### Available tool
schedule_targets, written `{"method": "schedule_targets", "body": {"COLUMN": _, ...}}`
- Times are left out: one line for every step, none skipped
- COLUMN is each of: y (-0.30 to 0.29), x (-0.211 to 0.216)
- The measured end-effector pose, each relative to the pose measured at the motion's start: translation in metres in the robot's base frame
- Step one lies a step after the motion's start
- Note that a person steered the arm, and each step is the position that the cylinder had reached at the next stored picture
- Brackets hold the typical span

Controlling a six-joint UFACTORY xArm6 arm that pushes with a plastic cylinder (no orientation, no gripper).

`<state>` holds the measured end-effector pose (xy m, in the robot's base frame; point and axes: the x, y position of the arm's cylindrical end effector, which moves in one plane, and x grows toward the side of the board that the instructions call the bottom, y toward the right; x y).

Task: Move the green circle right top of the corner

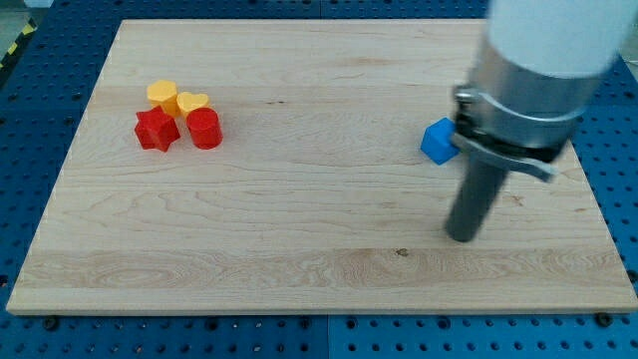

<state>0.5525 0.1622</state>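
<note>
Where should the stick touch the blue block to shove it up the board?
No grabbing, only pushing. My tip sits below the blue block, slightly right, apart from it. Probably meet its lower edge mid-width, coming from the view's bottom, so it slides without spinning.

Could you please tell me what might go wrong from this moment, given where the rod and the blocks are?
No green circle shows; the arm may hide it, so a push could start blind. My tip sits just below the blue block, so moving toward the view's top could knock it aside.
</note>
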Motion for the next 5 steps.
{"method": "schedule_targets", "body": {"y": 0.039, "x": -0.001}}
{"method": "schedule_targets", "body": {"y": 0.068, "x": -0.026}}
{"method": "schedule_targets", "body": {"y": 0.081, "x": -0.051}}
{"method": "schedule_targets", "body": {"y": 0.075, "x": -0.059}}
{"method": "schedule_targets", "body": {"y": 0.035, "x": -0.095}}
